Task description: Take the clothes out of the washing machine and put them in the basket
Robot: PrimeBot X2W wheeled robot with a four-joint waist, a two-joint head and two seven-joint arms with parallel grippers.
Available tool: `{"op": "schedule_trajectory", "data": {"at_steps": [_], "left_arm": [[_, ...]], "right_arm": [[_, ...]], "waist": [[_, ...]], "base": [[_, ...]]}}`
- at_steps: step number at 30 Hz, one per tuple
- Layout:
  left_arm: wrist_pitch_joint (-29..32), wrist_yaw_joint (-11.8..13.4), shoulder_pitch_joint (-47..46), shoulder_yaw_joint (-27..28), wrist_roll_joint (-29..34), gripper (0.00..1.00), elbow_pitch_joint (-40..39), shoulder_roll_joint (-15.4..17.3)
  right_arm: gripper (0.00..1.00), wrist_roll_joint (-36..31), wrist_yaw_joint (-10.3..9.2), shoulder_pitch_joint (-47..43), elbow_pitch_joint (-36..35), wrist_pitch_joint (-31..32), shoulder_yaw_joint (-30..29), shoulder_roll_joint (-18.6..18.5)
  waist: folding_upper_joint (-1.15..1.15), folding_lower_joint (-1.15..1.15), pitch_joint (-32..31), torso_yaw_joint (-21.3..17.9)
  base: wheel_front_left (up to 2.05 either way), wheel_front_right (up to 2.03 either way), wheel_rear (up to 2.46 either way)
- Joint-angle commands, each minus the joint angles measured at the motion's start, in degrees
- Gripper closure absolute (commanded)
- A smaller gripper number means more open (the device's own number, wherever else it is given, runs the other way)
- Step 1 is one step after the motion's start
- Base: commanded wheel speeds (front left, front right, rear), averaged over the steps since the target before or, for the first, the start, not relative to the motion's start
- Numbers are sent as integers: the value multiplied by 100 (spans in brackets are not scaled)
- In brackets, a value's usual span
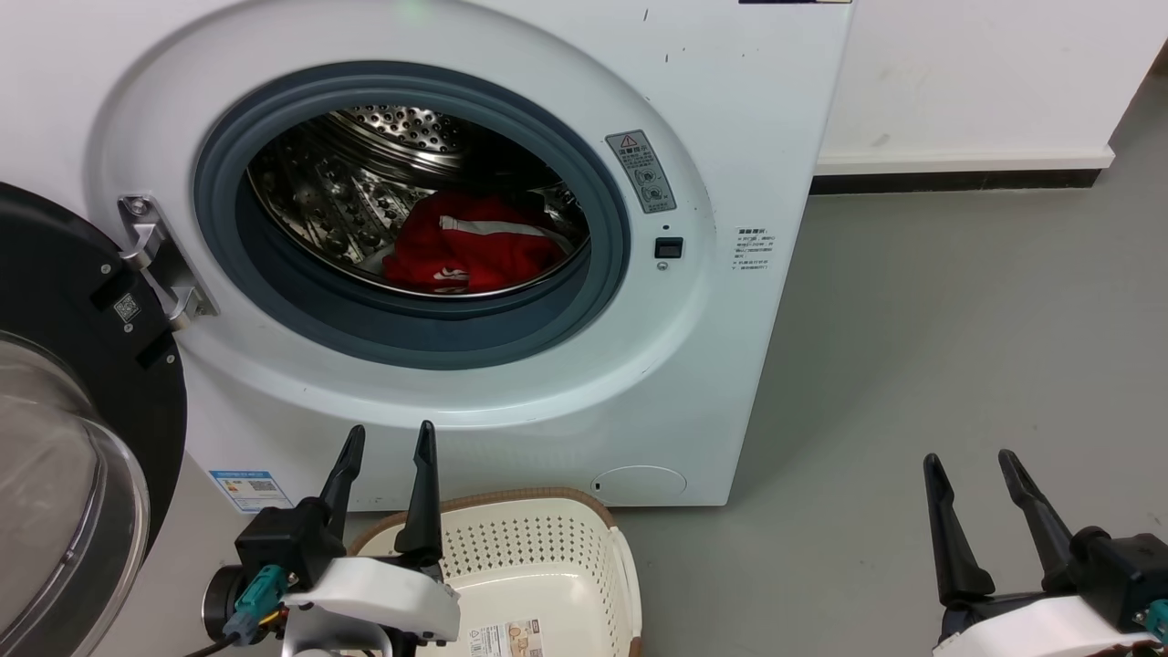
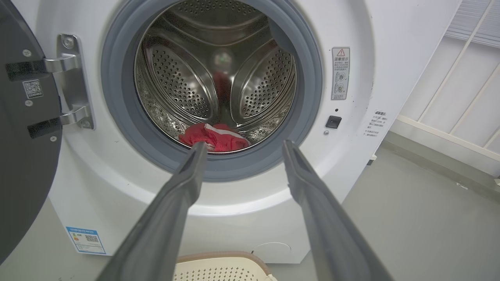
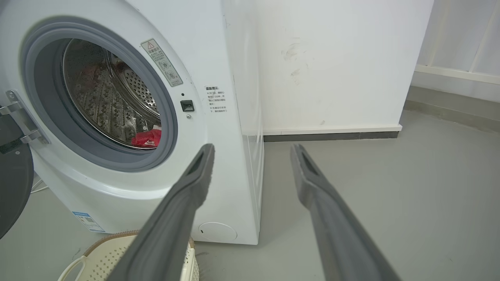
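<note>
Zero progress: clothes [image 1: 474, 246] lie in washing machine [image 1: 730, 365] drum [image 1: 401, 123], door [image 1: 55, 274] open; basket [image 1: 538, 538] below shows none. Left claw [image 1: 391, 429], right claw [image 1: 969, 456] both spread wide, holding nothing. Whole transfer remains.

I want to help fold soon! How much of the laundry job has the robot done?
Just starting. Done: the washing machine door is swung open and the basket sits on the floor in front. In hand: nothing, the left jaws and right jaws stand open. Left: the red clothes lie in the drum, none in the basket part in view.
</note>
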State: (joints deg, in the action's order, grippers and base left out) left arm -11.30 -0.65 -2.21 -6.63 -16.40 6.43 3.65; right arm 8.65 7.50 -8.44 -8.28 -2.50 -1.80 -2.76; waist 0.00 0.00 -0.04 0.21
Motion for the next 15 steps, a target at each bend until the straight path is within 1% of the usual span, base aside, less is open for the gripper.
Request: {"op": "schedule_trajectory", "data": {"at_steps": [1, 15], "left_arm": [[-43, 23, 40, -11, 107, 0, -50, 38], [-208, 163, 62, -64, 731, 0, -36, 49]], "right_arm": [[0, -96, -2, -26, -84, -11, 5, -20], [0, -501, -2, -159, -232, -76, -9, -21]], "waist": [[0, 0, 0, 1], [0, 0, 7, 30]], "base": [[0, 0, 0], [0, 0, 0]]}}
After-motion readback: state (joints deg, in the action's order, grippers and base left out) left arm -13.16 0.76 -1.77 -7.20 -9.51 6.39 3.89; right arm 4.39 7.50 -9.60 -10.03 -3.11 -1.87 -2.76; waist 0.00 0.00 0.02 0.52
